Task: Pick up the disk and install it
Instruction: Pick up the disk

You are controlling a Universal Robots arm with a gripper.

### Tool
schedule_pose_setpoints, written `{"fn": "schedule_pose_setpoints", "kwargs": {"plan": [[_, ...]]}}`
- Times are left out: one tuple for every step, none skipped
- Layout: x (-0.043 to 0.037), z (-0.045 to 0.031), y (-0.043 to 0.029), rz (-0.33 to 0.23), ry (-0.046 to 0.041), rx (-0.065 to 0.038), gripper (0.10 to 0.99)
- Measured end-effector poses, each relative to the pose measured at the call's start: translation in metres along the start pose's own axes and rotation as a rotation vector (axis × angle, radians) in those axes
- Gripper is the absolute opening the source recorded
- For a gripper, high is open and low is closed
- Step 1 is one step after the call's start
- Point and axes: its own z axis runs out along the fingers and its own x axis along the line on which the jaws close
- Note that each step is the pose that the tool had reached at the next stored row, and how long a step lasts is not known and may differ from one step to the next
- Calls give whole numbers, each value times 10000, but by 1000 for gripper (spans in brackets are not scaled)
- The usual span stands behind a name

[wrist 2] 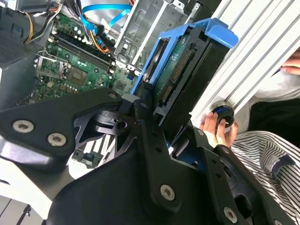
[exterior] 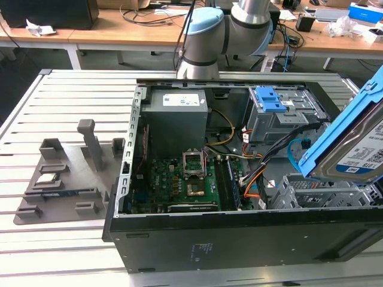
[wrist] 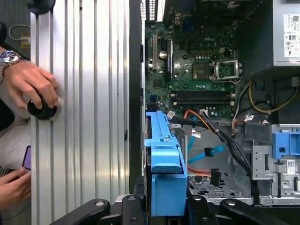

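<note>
The disk (exterior: 354, 146), a silver drive with a white-and-blue label in a bright blue carrier frame, hangs tilted in the air above the open computer case's (exterior: 179, 245) corner at the exterior view's right. In the second wrist view the disk (wrist 2: 180, 75) stands on edge with its connector side showing, clamped between the black fingers (wrist 2: 140, 126) of my gripper (wrist 2: 161, 124). In the first wrist view the blue carrier (wrist: 165, 164) rises from my gripper (wrist: 164, 208) beside the case wall, above the metal drive bay floor (wrist: 220, 185).
Inside the case lie the motherboard (exterior: 179, 179), grey power supply (exterior: 176, 116), a drive cage with a blue latch plate (exterior: 270, 100) and loose orange and blue cables (wrist: 206, 157). A grey fixture tray (exterior: 66, 173) sits at the exterior view's left. A person's hand (wrist: 30, 84) holds a black knob on the slatted table.
</note>
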Motion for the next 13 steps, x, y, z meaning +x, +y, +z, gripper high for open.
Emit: {"fn": "schedule_pose_setpoints", "kwargs": {"plan": [[0,6,-7,0,7,-3,365],[-1,12,-15,0,19,-6,365],[-1,17,-21,1,26,-8,365],[-1,26,-31,1,40,-12,365],[-1,35,-43,1,53,-17,365],[-2,41,-50,1,61,-19,365],[-2,45,-56,2,66,-21,365],[-2,52,-63,2,73,-25,365],[-3,57,-69,2,78,-27,365],[-3,62,-75,2,85,-30,365],[-3,67,-81,2,90,-31,365],[-3,72,-87,2,96,-34,365],[-3,77,-93,3,101,-36,365]]}}
